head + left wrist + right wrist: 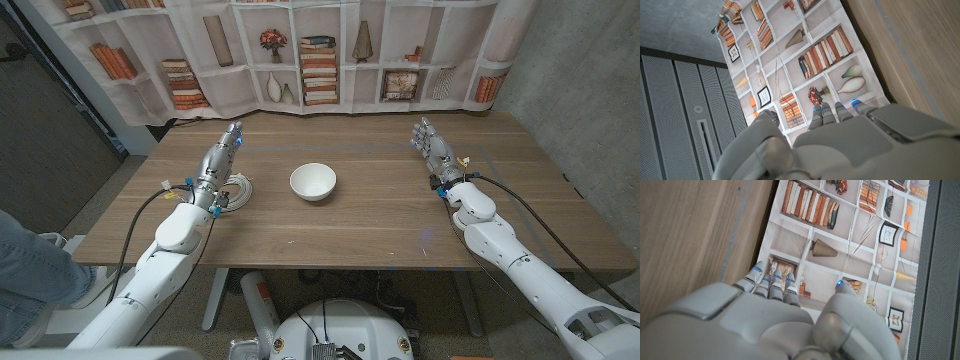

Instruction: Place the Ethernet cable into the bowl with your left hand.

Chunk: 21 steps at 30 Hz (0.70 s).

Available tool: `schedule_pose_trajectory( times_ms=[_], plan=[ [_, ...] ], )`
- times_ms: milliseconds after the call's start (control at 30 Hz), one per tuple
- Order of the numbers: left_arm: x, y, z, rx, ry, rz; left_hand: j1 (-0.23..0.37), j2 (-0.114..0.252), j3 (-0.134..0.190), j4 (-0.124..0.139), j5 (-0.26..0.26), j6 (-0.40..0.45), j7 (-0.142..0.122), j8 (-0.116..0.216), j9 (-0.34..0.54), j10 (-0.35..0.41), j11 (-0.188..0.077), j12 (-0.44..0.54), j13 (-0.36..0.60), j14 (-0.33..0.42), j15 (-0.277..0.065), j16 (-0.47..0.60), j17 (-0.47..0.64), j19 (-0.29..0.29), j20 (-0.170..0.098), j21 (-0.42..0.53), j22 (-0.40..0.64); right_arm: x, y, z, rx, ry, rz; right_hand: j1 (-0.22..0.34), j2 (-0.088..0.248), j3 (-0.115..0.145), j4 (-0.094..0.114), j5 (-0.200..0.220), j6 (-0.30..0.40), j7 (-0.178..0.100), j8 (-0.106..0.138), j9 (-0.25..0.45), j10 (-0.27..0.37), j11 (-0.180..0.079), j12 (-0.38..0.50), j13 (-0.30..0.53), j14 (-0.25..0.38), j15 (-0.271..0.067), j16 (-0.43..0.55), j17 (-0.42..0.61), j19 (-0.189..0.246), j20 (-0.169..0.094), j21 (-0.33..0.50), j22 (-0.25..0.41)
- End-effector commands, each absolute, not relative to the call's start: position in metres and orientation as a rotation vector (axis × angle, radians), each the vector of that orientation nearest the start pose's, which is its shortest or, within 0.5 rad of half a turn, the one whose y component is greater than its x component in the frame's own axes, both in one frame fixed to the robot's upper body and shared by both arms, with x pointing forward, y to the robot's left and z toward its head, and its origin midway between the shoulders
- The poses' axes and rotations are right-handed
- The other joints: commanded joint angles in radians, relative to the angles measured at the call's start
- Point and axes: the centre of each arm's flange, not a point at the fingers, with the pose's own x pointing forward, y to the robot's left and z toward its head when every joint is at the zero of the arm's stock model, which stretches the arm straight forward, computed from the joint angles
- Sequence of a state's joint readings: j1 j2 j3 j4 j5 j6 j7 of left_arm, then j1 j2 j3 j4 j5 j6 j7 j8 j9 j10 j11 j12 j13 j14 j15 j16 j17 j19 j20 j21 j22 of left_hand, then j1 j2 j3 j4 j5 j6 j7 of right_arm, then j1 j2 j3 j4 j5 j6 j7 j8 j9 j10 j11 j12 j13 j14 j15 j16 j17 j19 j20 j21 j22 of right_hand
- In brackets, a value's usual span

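A white bowl [313,182] stands near the middle of the wooden table [380,225]. A coiled pale Ethernet cable [236,189] lies on the table left of the bowl, partly hidden behind my left forearm. My left hand [225,150] is raised just above and beyond the cable, fingers stretched out together, holding nothing. My right hand [431,146] stands at the table's right side, fingers extended, empty. The left wrist view shows the palm side of my left hand [850,145] pointing toward the backdrop, and the right wrist view shows my right hand [770,320] the same way.
A printed bookshelf backdrop [320,60] hangs along the table's far edge. A person's leg in jeans [30,270] shows at the left edge, beside the table. Black cables run along both forearms.
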<state>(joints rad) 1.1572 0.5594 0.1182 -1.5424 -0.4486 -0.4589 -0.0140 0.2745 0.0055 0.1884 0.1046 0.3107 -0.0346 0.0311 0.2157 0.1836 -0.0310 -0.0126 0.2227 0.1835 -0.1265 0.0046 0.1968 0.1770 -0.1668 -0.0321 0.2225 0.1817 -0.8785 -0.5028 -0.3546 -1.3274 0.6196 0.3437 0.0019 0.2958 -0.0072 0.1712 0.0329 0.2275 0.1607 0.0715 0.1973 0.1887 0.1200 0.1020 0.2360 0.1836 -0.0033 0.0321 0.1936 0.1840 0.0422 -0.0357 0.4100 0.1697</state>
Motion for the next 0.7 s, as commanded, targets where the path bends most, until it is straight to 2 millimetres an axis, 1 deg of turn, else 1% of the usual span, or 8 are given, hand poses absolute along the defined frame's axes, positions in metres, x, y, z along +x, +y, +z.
schedule_pose_trajectory(
  times_ms=[33,700],
  plan=[
    [0.562,0.355,-0.060,0.120,-0.775,-0.096,0.014,0.000,0.003,-0.008,0.006,0.008,0.005,0.005,0.004,0.005,-0.004,0.005,0.005,0.005,-0.002,0.001,0.003,-0.059,-0.014,0.001,0.002,0.642,-0.287,-0.031,0.046,-0.642,0.181,0.010,0.008,0.001,-0.004,-0.005,0.008,-0.004,0.000,0.001,0.009,0.004,-0.003,0.004,0.002,0.005,0.000,0.001,0.008,-0.029,-0.006,0.006],
    [0.551,0.365,-0.076,0.135,-0.750,-0.072,0.018,0.001,0.001,-0.011,0.005,0.014,0.006,0.004,0.004,0.011,-0.005,0.004,0.005,0.012,-0.002,0.000,0.003,-0.053,-0.010,0.001,0.002,0.642,-0.283,-0.030,0.039,-0.643,0.187,0.010,0.009,0.001,-0.006,-0.006,0.010,-0.003,0.000,0.001,0.010,0.005,-0.005,0.004,0.003,0.006,-0.001,0.002,0.010,-0.028,-0.014,0.006]
  ],
)
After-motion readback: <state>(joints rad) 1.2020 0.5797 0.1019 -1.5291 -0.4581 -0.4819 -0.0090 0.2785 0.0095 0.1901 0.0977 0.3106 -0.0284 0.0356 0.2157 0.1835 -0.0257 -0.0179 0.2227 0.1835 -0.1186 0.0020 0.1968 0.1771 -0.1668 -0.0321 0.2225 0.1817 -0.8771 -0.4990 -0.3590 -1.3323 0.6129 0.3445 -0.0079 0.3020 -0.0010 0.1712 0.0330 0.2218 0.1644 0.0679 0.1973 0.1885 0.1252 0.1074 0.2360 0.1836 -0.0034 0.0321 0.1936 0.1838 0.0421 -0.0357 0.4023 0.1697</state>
